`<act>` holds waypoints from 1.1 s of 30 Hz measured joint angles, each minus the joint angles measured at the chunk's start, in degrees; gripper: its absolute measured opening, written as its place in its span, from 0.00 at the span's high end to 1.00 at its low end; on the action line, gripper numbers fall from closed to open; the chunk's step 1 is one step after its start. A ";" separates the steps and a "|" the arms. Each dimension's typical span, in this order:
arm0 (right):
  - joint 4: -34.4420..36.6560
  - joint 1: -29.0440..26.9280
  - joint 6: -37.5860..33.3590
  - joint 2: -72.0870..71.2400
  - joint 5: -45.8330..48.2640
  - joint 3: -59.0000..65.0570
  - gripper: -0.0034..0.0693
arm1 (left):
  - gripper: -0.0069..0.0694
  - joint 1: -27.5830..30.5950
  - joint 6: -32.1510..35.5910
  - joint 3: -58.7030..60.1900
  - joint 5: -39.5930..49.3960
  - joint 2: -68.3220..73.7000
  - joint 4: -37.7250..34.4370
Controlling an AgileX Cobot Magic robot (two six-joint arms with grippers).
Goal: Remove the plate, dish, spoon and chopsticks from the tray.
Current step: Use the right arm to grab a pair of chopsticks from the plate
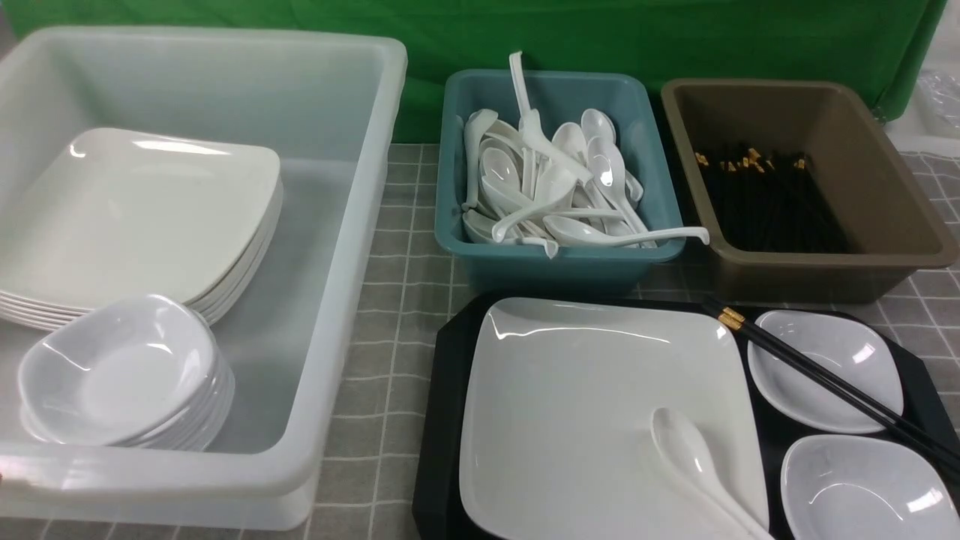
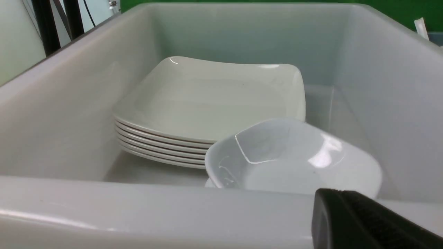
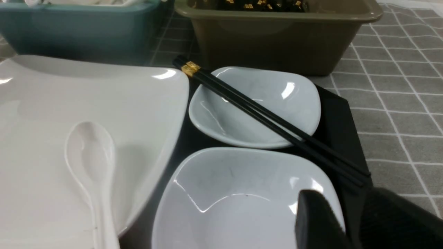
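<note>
The black tray (image 1: 439, 420) lies at the front right. On it sits the large square white plate (image 1: 600, 405), with the white spoon (image 1: 697, 465) lying on its near right corner. Two small white dishes stand to its right, a far one (image 1: 847, 352) and a near one (image 1: 862, 487). The black chopsticks (image 1: 825, 379) lie across the far dish. Neither gripper shows in the front view. In the right wrist view my right gripper (image 3: 349, 204) is slightly open and empty, by the near dish (image 3: 235, 200). My left gripper (image 2: 332, 195) looks shut and empty, before the white tub's near rim.
A large white tub (image 1: 360, 225) on the left holds a stack of plates (image 1: 135, 217) and a stack of dishes (image 1: 120, 367). A teal tub (image 1: 555, 259) of spoons and a brown tub (image 1: 825, 274) of chopsticks stand behind the tray on a grey checked cloth (image 1: 397, 300).
</note>
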 joint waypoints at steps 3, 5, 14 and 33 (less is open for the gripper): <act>0.00 0.00 0.00 0.00 0.00 0.00 0.62 | 0.88 0.00 -5.52 0.00 -5.00 0.00 -11.22; 0.00 0.00 0.00 0.00 0.00 0.00 0.62 | 0.88 0.00 -8.50 0.00 -9.10 0.00 -18.19; 0.00 0.00 0.00 0.00 0.00 0.00 0.62 | 0.88 -1.92 -9.00 -12.09 0.62 2.73 -19.91; 0.00 0.00 0.00 0.00 -1.75 0.00 0.62 | 0.88 -31.69 19.53 -42.26 19.33 54.12 -18.98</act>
